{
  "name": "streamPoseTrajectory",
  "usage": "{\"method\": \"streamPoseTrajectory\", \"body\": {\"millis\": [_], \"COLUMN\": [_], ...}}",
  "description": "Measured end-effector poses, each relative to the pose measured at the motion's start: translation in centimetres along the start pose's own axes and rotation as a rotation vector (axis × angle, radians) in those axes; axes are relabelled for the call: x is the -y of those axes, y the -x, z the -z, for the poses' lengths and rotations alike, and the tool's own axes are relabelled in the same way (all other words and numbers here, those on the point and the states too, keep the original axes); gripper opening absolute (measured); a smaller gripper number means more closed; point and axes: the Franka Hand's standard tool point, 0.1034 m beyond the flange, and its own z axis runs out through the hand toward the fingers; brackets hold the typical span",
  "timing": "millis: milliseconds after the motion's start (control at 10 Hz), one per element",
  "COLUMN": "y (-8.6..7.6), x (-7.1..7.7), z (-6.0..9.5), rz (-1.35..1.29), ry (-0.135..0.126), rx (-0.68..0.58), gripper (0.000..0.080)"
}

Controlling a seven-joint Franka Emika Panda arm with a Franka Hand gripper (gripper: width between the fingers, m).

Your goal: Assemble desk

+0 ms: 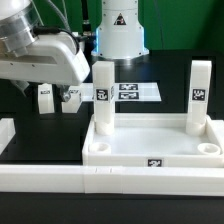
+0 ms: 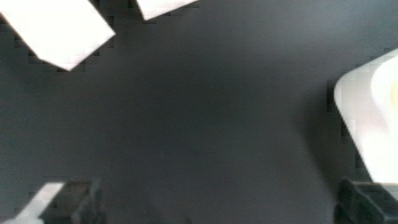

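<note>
Exterior view's left: two loose legs [image 1: 45,97] sit on the table under the arm. Gripper [image 2: 214,205] is spread wide and empty over bare table. Desk panel [image 1: 150,140] is right of centre, with two fitted legs [image 1: 103,95] upright in its far corners. Risk: an off-centre descent clips a loose leg, tipping it or skidding it toward the marker board [image 1: 135,90]

No words, brand names or numbers can be read in either view. The one sign is a dark warning triangle [image 1: 118,18] on the white robot base [image 1: 120,38] at the back. Square black-and-white tags carry coded patterns, not letters. They stand on:

- the upright leg on the exterior view's left [image 1: 104,95]
- the upright leg on the exterior view's right [image 1: 198,95]
- the front rim of the desk panel [image 1: 130,156]
- two small loose legs [image 1: 45,97] [image 1: 70,97] on the worktop [image 1: 40,130]
- the marker board [image 1: 138,91]

Nothing is legible in the wrist view.
</note>
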Motion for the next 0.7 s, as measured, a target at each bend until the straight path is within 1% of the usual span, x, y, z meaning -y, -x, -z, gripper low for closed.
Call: {"method": "streamPoseTrajectory", "body": {"millis": [200, 300, 500, 600, 700], "y": [0.0, 0.2, 1.5, 1.8, 1.8], "x": [-0.2, -0.8, -2.1, -2.5, -2.2], "z": [-0.1, -0.5, -2.0, -2.3, -2.2], "rz": [0.005, 0.009, 0.041, 0.035, 0.039], "ry": [-0.001, -0.008, -0.008, -0.008, -0.011], "rx": [0.001, 0.005, 0.012, 0.023, 0.043], "gripper": [0.0648, 0.0648, 0.0648, 0.0648, 0.0648]}}
